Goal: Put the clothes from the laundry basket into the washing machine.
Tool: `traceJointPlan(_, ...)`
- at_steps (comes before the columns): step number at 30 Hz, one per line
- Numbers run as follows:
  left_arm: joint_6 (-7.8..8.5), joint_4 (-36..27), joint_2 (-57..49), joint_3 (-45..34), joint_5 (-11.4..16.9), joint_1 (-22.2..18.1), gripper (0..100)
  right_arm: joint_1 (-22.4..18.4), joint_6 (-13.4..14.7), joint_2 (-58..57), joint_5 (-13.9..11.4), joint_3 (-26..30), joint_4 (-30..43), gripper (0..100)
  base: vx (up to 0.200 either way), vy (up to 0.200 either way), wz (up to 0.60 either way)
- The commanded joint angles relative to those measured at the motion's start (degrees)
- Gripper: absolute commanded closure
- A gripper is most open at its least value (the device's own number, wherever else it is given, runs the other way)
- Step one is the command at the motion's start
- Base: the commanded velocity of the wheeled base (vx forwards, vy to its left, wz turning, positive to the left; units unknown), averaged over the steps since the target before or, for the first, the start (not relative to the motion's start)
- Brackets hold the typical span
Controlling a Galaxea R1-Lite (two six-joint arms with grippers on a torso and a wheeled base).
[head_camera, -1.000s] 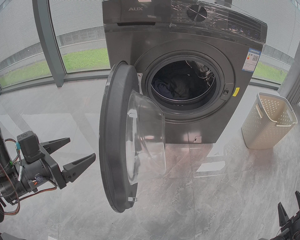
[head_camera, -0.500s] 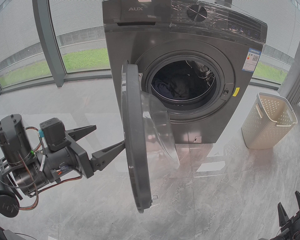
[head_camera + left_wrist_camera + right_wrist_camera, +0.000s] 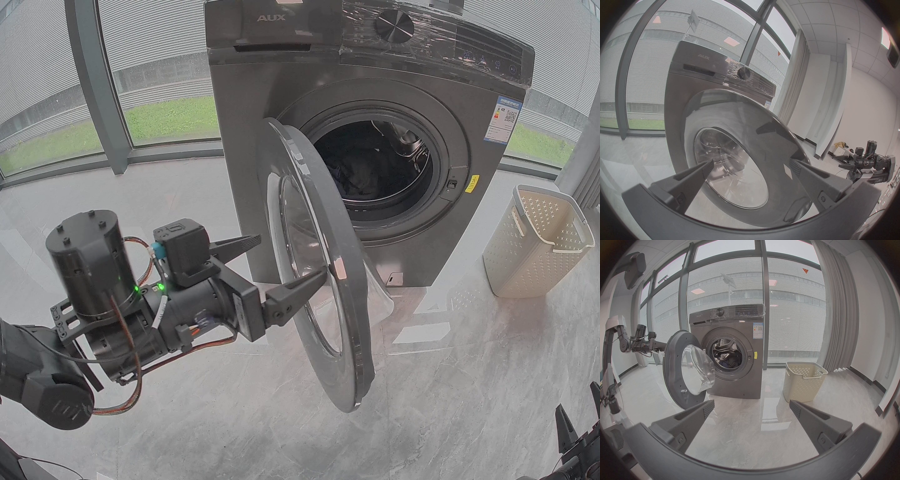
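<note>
Left gripper [image 3: 292, 255]: jaws released, gripping nothing; one fingertip [image 3: 317, 277] rests against the outer face of the door [image 3: 347, 350]. Door stands partly open, at 9 o'clock of the drum opening. Dark clothes [image 3: 359, 169] lie inside the drum of the washing machine [image 3: 387, 75]. Laundry basket [image 3: 525, 262] stands on the floor at 4 o'clock of the machine, apart from it. Right gripper [image 3: 751, 402]: jaws released, holding nothing, well back from the machine at 5 o'clock.

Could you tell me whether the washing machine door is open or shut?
Open: the door stands swung out from the machine, dark clothes visible inside.
</note>
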State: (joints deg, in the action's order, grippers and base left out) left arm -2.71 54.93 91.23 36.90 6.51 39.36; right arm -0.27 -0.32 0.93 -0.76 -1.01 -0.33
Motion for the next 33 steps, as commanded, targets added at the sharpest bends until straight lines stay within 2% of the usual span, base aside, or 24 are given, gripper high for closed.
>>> traceJointPlan(1,0.07,0.18,4.65,4.32,-0.09,1.24,0,0.00,-0.03,-0.93,-0.04,1.01,-0.02,0,0.000,0.000,0.00)
traceJointPlan(12,-0.02,0.09,13.97,14.34,-0.01,1.59,0,0.00,-0.03,-0.93,-0.04,1.01,-0.11,0,0.000,0.000,0.00)
traceJointPlan(18,-0.19,0.09,22.23,24.27,-0.09,1.42,0,0.00,0.05,-0.93,-0.04,1.01,-0.11,0,0.000,0.000,0.00)
traceJointPlan(20,-0.46,0.09,24.25,27.17,-0.09,1.33,0,0.00,0.05,-0.93,0.05,1.01,-0.11,0,0.000,0.000,0.00)
traceJointPlan(21,-1.25,0.09,26.80,30.86,-0.18,1.15,0,0.00,0.05,-0.93,0.05,1.01,-0.11,0,0.000,0.000,0.00)
traceJointPlan(22,-1.25,0.09,26.89,31.13,-0.18,1.07,0,0.00,0.05,-0.93,0.05,1.01,-0.11,0,0.000,0.000,0.00)
traceJointPlan(25,-2.83,0.18,30.67,36.75,-1.06,0.98,0,0.00,0.14,-0.93,0.14,1.01,-0.11,0,0.000,0.000,0.00)
traceJointPlan(28,-4.24,0.09,30.67,36.93,-1.59,0.98,0,0.00,0.14,-0.93,0.14,1.01,-0.11,0,0.000,0.000,0.00)
traceJointPlan(33,-4.50,0.88,25.31,30.07,-1.59,0.89,0,-0.08,-0.12,-0.93,-0.04,1.01,-0.11,0,0.000,0.000,0.00)
